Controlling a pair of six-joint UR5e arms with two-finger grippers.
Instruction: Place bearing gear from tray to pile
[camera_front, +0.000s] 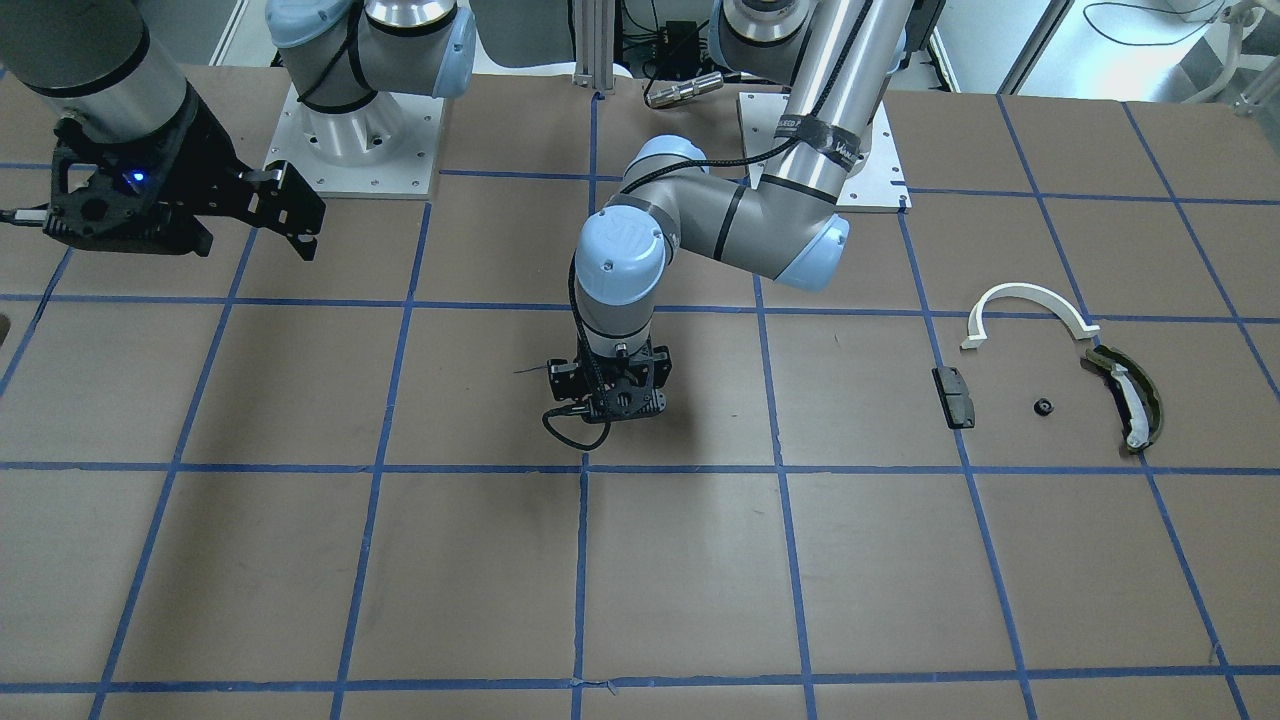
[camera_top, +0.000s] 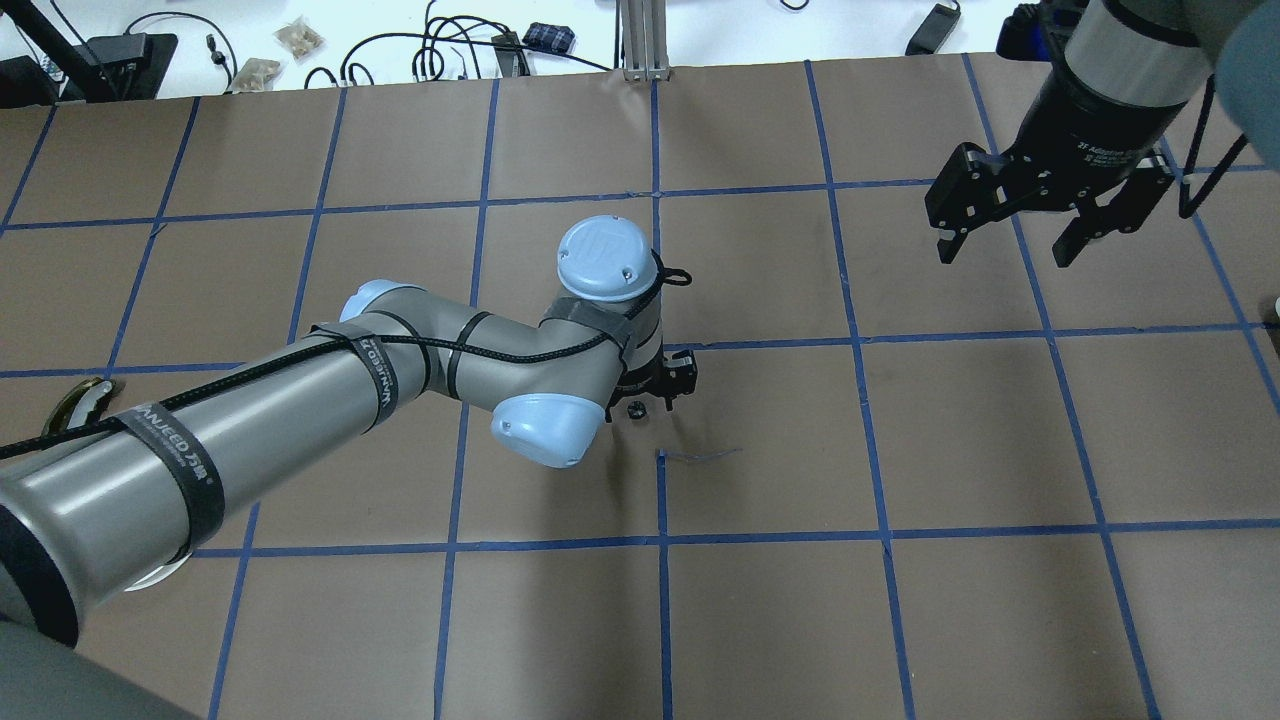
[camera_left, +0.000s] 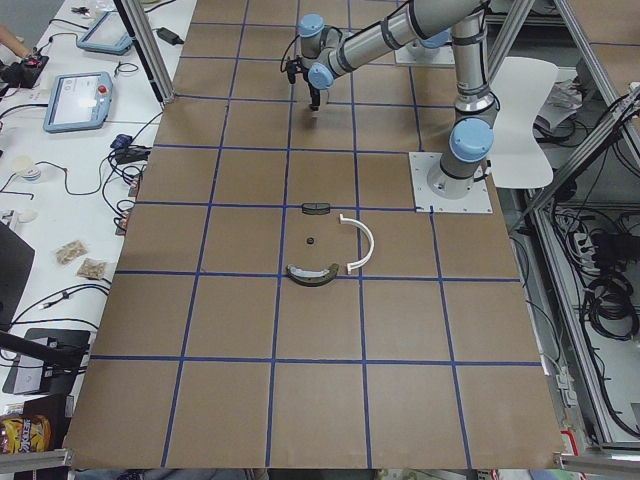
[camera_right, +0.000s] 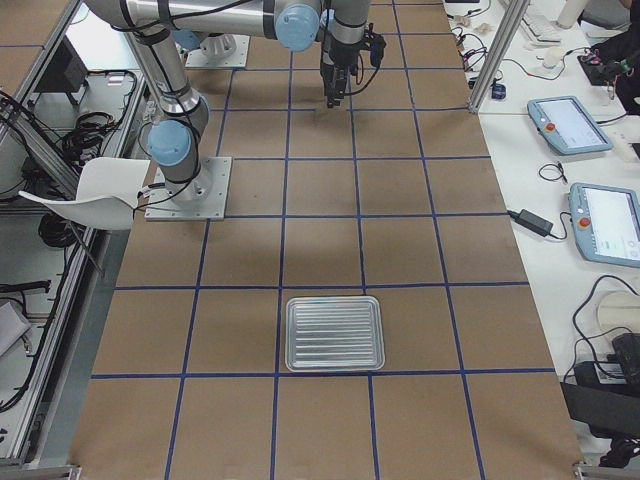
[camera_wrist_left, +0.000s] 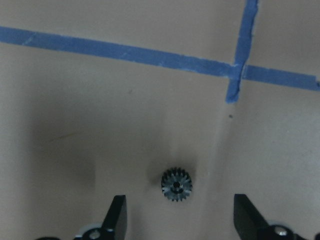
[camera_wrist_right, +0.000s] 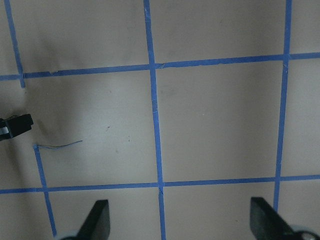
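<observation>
Left claw (camera_wrist_left: 179, 212) hung released, its fingers straddling the bearing gear (camera_wrist_left: 176, 184), which lay flat on the bench (camera_wrist_left: 100, 100) mid-table. It was off the tray (camera_right: 335, 335) and well apart from the pile (camera_front: 953, 397) at 3 o'clock, front-facing view. Tiny toothed thing: an off-centre squeeze could have flicked it away. Right claw (camera_top: 1003, 240) hovered released at 2 o'clock overhead. Brown paper, blue tape grid, tablets (camera_right: 570, 125) alongside.

Left arm (camera_top: 300, 400): enters the overhead view at 8 o'clock and extends to centre, wrist turned straight down.
Left gripper (camera_wrist_left: 179, 212): set low, jaws spread wide.
Right arm (camera_top: 1120, 70): at 2 o'clock, held high.
Right gripper (camera_top: 1005, 240): angled downward, jaws apart.
</observation>
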